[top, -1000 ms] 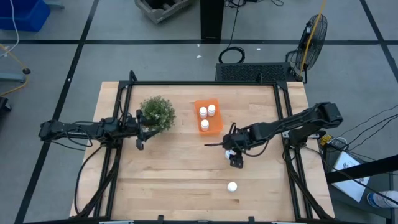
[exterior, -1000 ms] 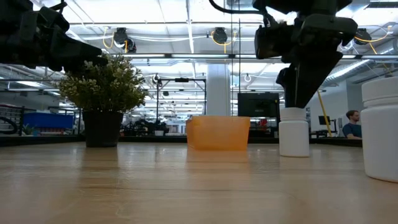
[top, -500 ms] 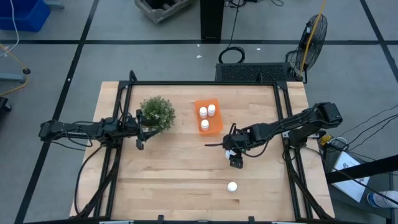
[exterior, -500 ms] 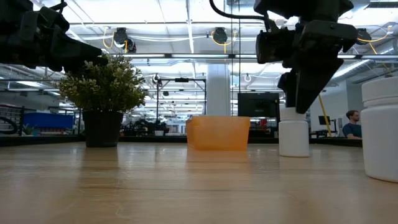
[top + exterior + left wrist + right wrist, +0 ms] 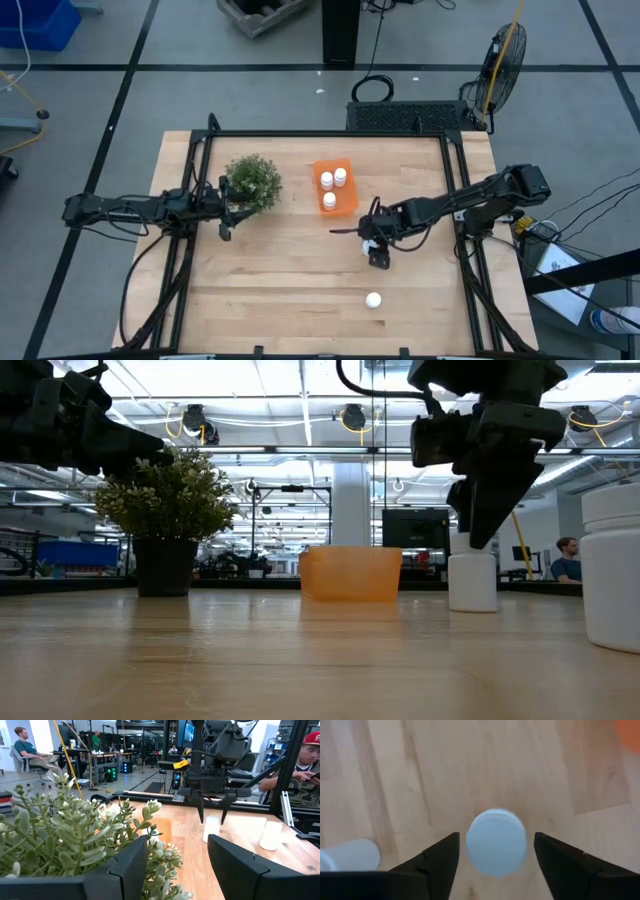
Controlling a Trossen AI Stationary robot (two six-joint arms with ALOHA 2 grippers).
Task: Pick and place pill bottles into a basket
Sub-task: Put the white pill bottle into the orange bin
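The orange basket [image 5: 335, 187] sits at the table's middle far part and holds three white pill bottles [image 5: 332, 183]. A fourth bottle [image 5: 496, 841] stands upright on the wood. My right gripper [image 5: 376, 246] hangs over it, open and pointing down, with one finger on each side of its cap and a gap on both sides. In the low view the fingertips [image 5: 480, 538] reach the cap's height on this bottle [image 5: 472, 582]. A fifth bottle [image 5: 373, 299] stands nearer the front edge. My left gripper [image 5: 172, 865] is open and empty, just behind the plant [image 5: 253, 181].
The bushy potted plant [image 5: 168, 510] stands left of the basket, right in front of my left gripper. The fifth bottle looms large at the right of the low view [image 5: 612, 565]. Black frame rails run along the table's left and right sides [image 5: 462, 190]. People sit beyond the table [image 5: 305, 760].
My right gripper has come down a little over the upright bottle, so its fingertips now stand beside the cap instead of just above it. The bottle has not moved.
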